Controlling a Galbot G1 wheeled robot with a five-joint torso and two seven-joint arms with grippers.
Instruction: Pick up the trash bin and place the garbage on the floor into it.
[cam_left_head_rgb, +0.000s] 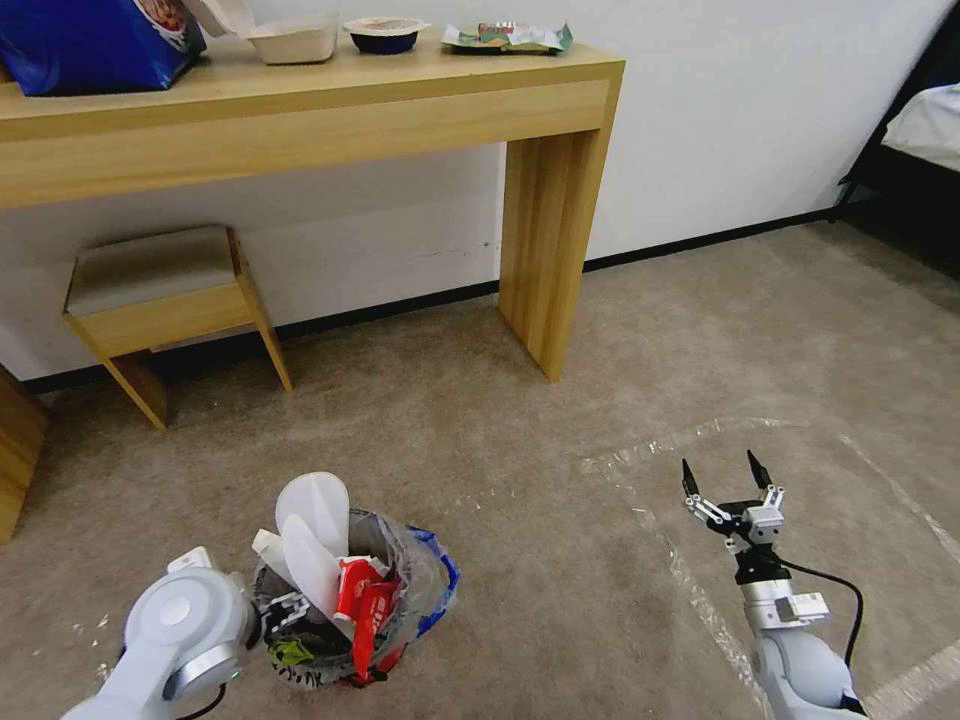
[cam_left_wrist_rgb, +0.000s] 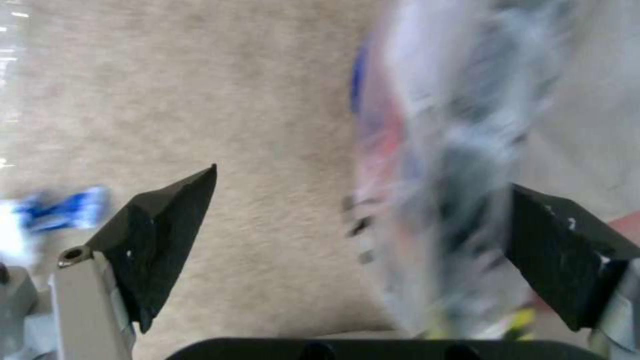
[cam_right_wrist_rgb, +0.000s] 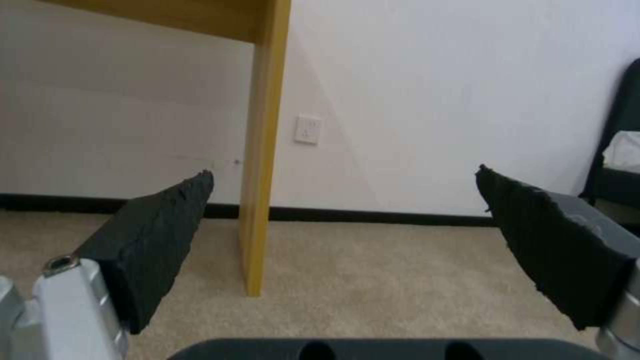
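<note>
The trash bin (cam_left_head_rgb: 400, 590), lined with a clear crinkled bag, stands at the lower left on the carpeted floor (cam_left_head_rgb: 480, 420). Garbage pokes out of its top: two white slipper soles (cam_left_head_rgb: 315, 530) and a squashed red carton (cam_left_head_rgb: 365, 605). My left gripper (cam_left_head_rgb: 285, 610) is at the bin's near rim. In the left wrist view this gripper (cam_left_wrist_rgb: 364, 177) is open, with the blurred bin wall (cam_left_wrist_rgb: 453, 165) between the fingers, close to one pad (cam_left_wrist_rgb: 567, 260). My right gripper (cam_left_head_rgb: 720, 462) hovers open and empty over the taped carpet at lower right; its wrist view (cam_right_wrist_rgb: 343, 170) faces the wall.
A wooden desk (cam_left_head_rgb: 300, 110) with food boxes and a blue bag stands against the wall, its leg (cam_left_head_rgb: 550, 250) ahead. A low stool (cam_left_head_rgb: 150, 290) sits under it. A bed (cam_left_head_rgb: 930, 120) is at far right. A blurred blue-and-white scrap (cam_left_wrist_rgb: 60, 210) lies on the carpet.
</note>
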